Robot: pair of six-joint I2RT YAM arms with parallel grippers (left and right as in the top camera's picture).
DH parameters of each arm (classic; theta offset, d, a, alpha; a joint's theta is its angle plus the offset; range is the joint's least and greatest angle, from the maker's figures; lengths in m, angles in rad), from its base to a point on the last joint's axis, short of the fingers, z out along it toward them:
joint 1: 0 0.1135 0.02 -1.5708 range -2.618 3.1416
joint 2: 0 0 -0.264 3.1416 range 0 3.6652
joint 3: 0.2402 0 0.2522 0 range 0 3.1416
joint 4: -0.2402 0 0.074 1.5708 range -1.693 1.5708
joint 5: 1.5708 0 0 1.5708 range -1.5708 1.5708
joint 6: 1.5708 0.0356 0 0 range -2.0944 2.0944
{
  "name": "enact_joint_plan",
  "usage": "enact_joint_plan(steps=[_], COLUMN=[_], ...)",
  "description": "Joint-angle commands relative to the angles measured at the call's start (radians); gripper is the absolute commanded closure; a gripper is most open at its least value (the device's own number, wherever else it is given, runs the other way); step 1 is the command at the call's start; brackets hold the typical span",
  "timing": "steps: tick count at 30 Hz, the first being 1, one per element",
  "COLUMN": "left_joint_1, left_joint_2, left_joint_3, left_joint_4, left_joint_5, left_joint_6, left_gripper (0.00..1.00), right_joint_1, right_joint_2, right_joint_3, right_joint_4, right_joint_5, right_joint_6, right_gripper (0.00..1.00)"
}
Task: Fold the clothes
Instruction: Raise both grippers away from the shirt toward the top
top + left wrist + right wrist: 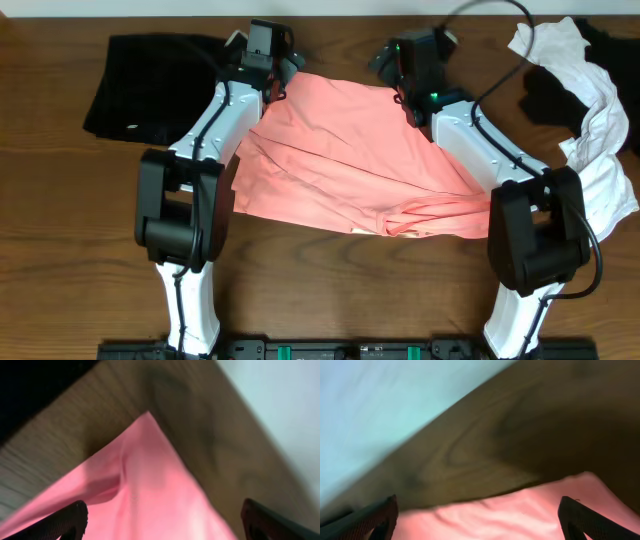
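Observation:
A large salmon-pink T-shirt (350, 160) lies spread and wrinkled across the middle of the wooden table. My left gripper (277, 90) hangs over its far left corner, jaws wide open. In the left wrist view that pink corner (150, 485) sits between my dark fingertips (70, 520), not pinched. My right gripper (402, 90) stands open over the far right edge of the shirt. Below the right wrist camera the pink hem (520, 515) runs between the spread fingertips (580, 517). A black garment (140, 85) lies at the far left.
A crumpled white garment (600, 130) and another black one (555, 95) sit at the far right. The table's far edge (420, 425) runs close behind both grippers, with a pale surface beyond it. Both arm bases stand at the near edge.

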Motion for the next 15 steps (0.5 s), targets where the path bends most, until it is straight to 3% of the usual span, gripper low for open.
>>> enact_joint_plan(steps=[1,8,15], left_joint_1=[0.004,0.031,0.059], left_joint_2=[-0.036,-0.037,-0.035], left_joint_3=[0.05,0.296,0.402], left_joint_4=[-0.096,-0.382,-0.374], left_joint_5=[0.058,0.057,0.008], left_joint_6=[0.347,0.488,0.559], left_gripper=[0.02,0.02,0.02], right_joint_1=[-0.01,-0.075,-0.118], right_joint_2=[-0.016,-0.016,-0.016], right_joint_3=[0.037,0.248,0.344], right_joint_4=[-0.042,-0.286,-0.343], right_joint_5=[-0.071,-0.181,-0.254], right_joint_6=[-0.359,-0.398,-0.528], right_gripper=[0.01,0.01,0.01])
